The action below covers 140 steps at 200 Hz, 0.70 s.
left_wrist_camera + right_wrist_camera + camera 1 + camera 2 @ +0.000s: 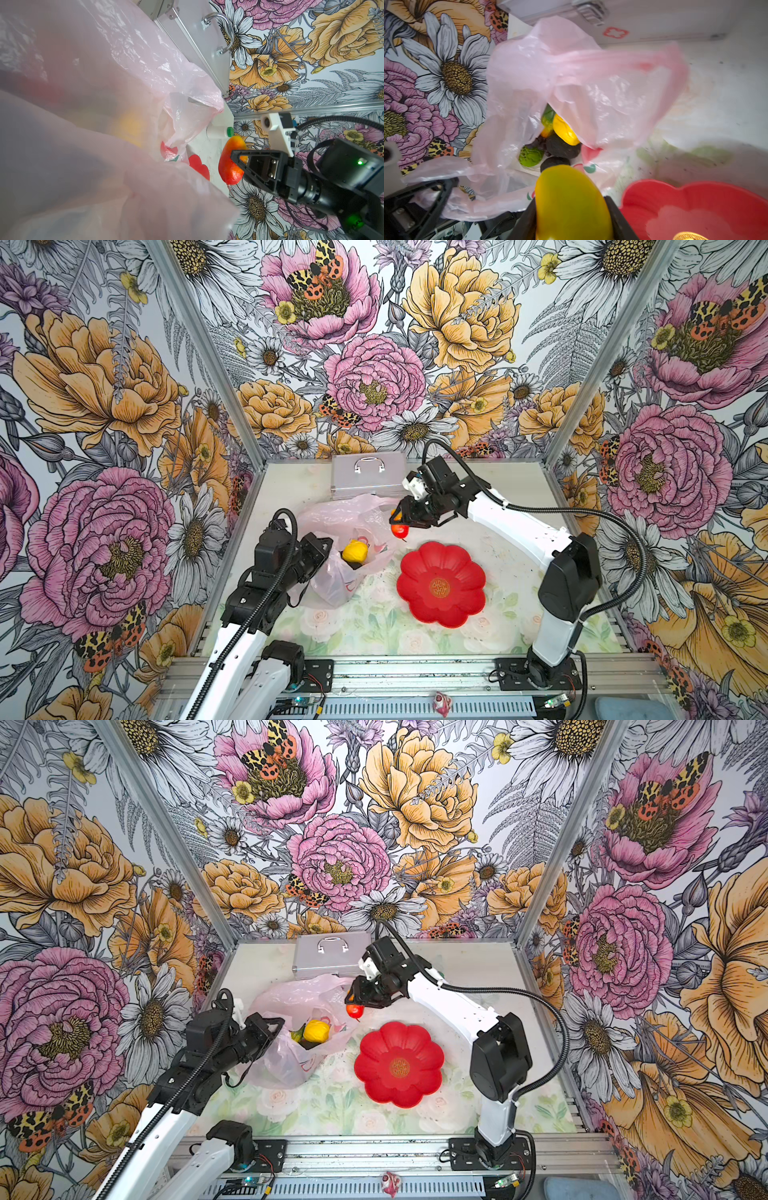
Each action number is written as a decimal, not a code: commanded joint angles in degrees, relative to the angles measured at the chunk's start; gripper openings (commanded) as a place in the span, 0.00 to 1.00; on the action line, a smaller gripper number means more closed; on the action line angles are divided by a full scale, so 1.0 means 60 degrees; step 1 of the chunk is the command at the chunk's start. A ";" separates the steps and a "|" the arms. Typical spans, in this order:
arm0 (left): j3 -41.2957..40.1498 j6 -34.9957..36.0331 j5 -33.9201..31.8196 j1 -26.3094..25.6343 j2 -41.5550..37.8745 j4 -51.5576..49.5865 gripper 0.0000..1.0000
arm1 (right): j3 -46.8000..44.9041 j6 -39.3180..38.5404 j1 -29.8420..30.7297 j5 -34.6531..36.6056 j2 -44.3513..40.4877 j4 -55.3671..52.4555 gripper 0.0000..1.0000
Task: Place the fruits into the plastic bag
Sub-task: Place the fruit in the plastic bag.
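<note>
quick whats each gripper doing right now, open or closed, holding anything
left gripper: closed, pinching the edge of the translucent pale-pink plastic bag
right gripper: closed on a glossy yellow-orange toy mango, beside the bag's mouth

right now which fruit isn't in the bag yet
The yellow-orange mango with the red end, clamped in the right gripper in the air by the plastic bag. The lemon, lime and avocados lie inside it.

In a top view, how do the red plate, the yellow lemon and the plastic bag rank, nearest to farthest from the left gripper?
1. plastic bag: its edge sits in the shut left gripper.
2. yellow lemon: inside the bag's mouth, just past that gripper.
3. red plate: on the table, farther off on the robot's right.
</note>
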 commanded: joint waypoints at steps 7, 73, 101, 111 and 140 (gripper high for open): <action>-0.0127 0.0007 -0.0100 -0.0015 -0.0181 -0.0182 0.00 | 0.1345 0.0486 0.0819 -0.1004 0.1563 0.0064 0.40; -0.0032 0.0109 -0.0228 -0.0003 -0.0072 -0.0161 0.00 | 0.2303 0.0986 0.2028 -0.2033 0.3009 0.0063 0.41; -0.0039 0.0123 -0.0261 -0.0013 -0.0013 -0.0133 0.00 | 0.3279 0.1125 0.2113 -0.2613 0.3646 0.0064 0.49; -0.0025 0.0138 -0.0267 0.0002 0.0021 -0.0128 0.00 | 0.3794 0.1196 0.2126 -0.2787 0.3922 0.0056 0.55; -0.0012 0.0153 -0.0309 0.0014 0.0092 -0.0140 0.00 | 0.4995 0.1245 0.2127 -0.3087 0.4366 0.0060 0.65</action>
